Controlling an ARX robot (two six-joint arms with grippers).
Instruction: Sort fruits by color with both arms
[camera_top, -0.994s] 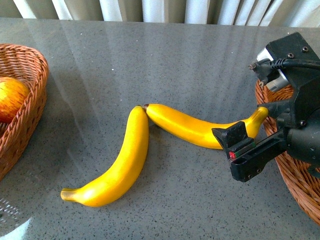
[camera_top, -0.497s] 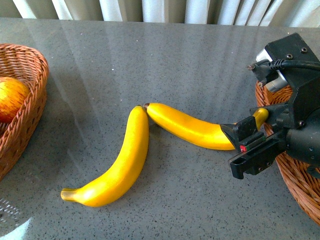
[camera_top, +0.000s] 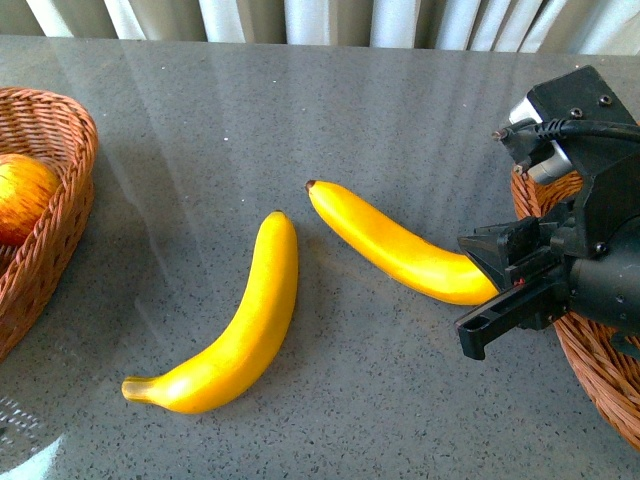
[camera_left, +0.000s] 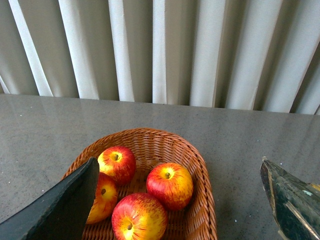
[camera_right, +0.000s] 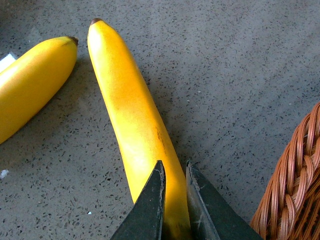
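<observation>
At the counter's (camera_top: 400, 100) right edge, beside the right basket (camera_top: 592, 372) | your right gripper (camera_right: 174, 172) has its jaws clamped on the stem end of one banana (camera_top: 400, 245), likely to swing it into that basket | left gripper (camera_left: 178, 162): jaws wide apart above the apples (camera_left: 169, 184) | banana glossy, long, curved; second banana (camera_top: 235, 330) lies mid-counter, apart.

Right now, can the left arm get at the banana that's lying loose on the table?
Probably yes. The left hand is open and empty by the apple basket, and the loose banana lies nearby on bare table, apart from the gripped banana.
</observation>
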